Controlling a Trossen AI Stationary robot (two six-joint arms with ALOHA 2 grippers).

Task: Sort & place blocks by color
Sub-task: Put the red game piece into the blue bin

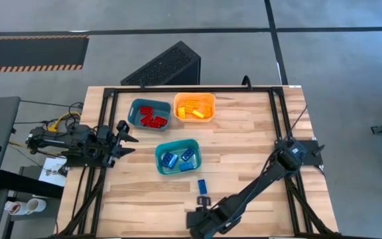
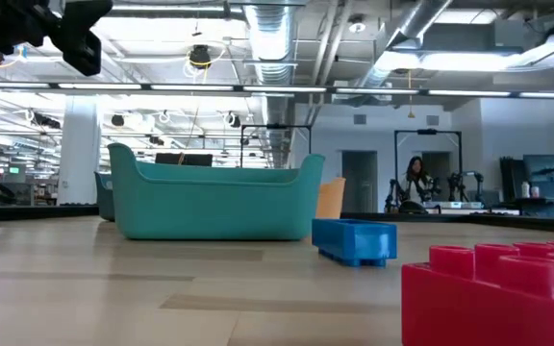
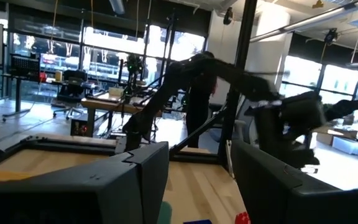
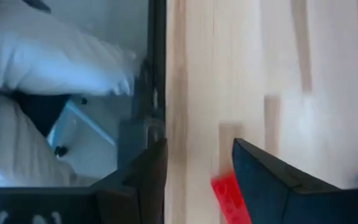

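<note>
My right gripper (image 1: 199,222) hangs low over the table's near edge, open. In the right wrist view its fingers (image 4: 194,180) stand on either side of a red block (image 4: 227,196), which lies flat on the wood close to one finger. The same red block (image 2: 498,293) fills the near corner of the low view. A blue block (image 1: 202,186) lies loose on the table behind it, also seen as the blue block (image 2: 354,240). My left gripper (image 1: 126,136) waits open at the table's left edge.
A teal tray (image 1: 150,114) with red blocks and an orange tray (image 1: 194,106) with yellow blocks sit at the far side. A second teal tray (image 1: 178,157) with blue blocks stands mid-table. Bare wood spreads to the right. A black frame borders the table.
</note>
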